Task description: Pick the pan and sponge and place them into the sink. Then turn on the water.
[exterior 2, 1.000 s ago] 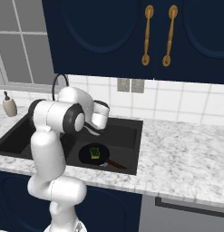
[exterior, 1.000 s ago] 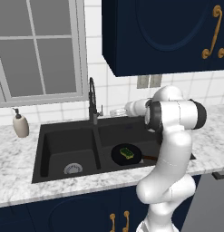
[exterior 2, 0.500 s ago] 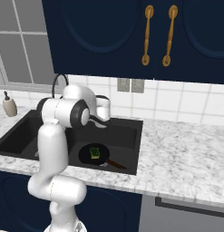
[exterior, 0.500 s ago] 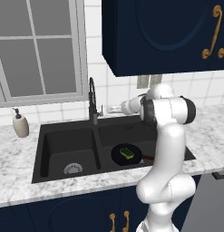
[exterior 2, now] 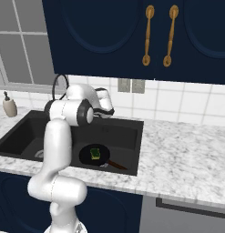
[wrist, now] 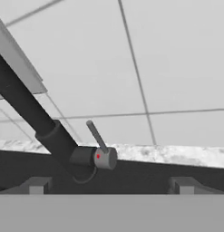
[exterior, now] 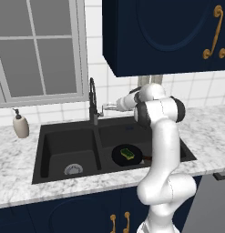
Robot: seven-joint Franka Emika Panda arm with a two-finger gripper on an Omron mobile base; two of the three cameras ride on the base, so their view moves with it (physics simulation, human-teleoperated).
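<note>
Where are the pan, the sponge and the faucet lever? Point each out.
pan (exterior: 117, 154): left base view, on the bare black rim left of the sponge.
sponge (exterior: 128, 152): left base view, on its yellow top face.
faucet lever (wrist: 96, 135): hand view, midway along the thin grey stick.

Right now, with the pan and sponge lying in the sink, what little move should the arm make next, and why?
Probably ease the open pincer forward onto the faucet lever. The pan and sponge already lie in the sink, no water runs, and the lever sits just ahead of the fingertips.
</note>
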